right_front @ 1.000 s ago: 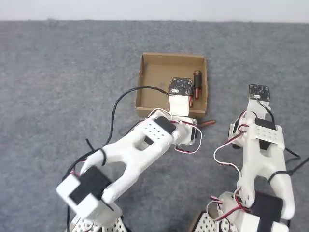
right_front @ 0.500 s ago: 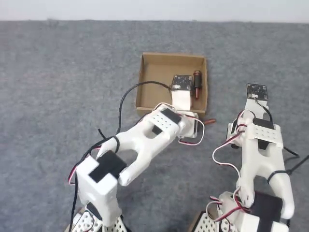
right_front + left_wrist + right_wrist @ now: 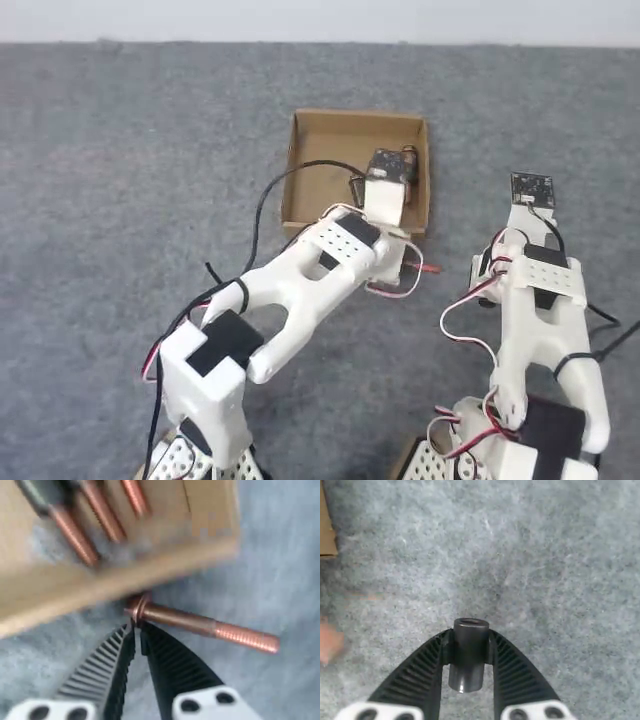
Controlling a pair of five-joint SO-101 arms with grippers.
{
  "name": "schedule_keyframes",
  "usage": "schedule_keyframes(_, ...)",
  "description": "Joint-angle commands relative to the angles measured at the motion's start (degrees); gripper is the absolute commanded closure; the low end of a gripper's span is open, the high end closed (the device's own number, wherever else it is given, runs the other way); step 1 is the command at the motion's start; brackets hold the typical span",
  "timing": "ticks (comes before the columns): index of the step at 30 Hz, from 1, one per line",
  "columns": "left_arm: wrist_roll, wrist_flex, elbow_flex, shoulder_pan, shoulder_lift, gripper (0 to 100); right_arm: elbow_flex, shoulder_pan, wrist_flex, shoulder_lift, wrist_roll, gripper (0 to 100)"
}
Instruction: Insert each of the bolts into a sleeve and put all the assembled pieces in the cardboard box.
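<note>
Copper-coloured bolt point(image 3: 200, 625) lying flat on the grey-covered desk point(image 3: 150, 150), just outside the near wall of the cardboard box point(image 3: 125, 577), head toward that wall. The left claw point(image 3: 136, 626) is closed to a thin slit with its tips against the flange of the bolt's head. Whether it nips the flange or merely touches it cannot be told. Seen from the room, this bolt carries no sleeve, which would explain why it lies outside the box rather than in it. Inside the box, by the right-hand wall, lie the assembled pieces point(image 3: 75, 535), copper shanks showing, one with a dark collar. The right claw point(image 3: 468, 639) hangs well apart to the right over bare desk, clamped on a dark sleeve point(image 3: 467, 665). It grips the sleeve by its sides, leaving the open bore clear of the fingers, presumably so that a bolt can enter. Judged step: securing the loose bolt for mating with the sleeve.
</note>
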Motion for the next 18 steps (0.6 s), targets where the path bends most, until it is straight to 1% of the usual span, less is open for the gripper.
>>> schedule_keyframes(1, -19.5, 6.3, -1.7, 0.8, -3.4, 99, -0.3, -0.7, -0.9, -3.0, 0.4, 99.2)
schedule_keyframes(2, -24.9, 6.9, -1.7, 0.1, -3.8, 99, -0.3, -0.7, -0.9, -3.0, 0.4, 99.2)
schedule_keyframes(4, -33.2, 7.5, -1.7, -1.4, -4.6, 99, -0.3, -0.7, -0.9, -3.0, 0.4, 99.2)
schedule_keyframes(6, -38.6, 7.5, -1.6, -2.9, -5.5, 99, -0.3, -0.7, -0.9, -3.0, 0.4, 99.2)
schedule_keyframes(7, -40.0, 7.5, -1.5, -3.4, -6.1, 99, -0.3, -0.7, -0.9, -3.0, 0.4, 99.2)
schedule_keyframes(10, -40.9, 8.8, -1.1, -4.0, -8.6, 99, -0.3, -0.7, -0.9, -2.9, 0.4, 99.2)
schedule_keyframes(13, -40.0, 9.4, 0.8, -2.3, -13.3, 99, -0.3, -0.7, -0.9, -2.9, 0.4, 99.2)
schedule_keyframes(16, -34.7, 9.1, 4.8, 0.9, -20.2, 99, -0.3, -0.7, -0.9, -2.9, 0.4, 99.2)
schedule_keyframes(18, -30.1, 7.1, 8.1, 3.4, -25.1, 99, -0.3, -0.7, -1.0, -2.9, 0.4, 99.2)
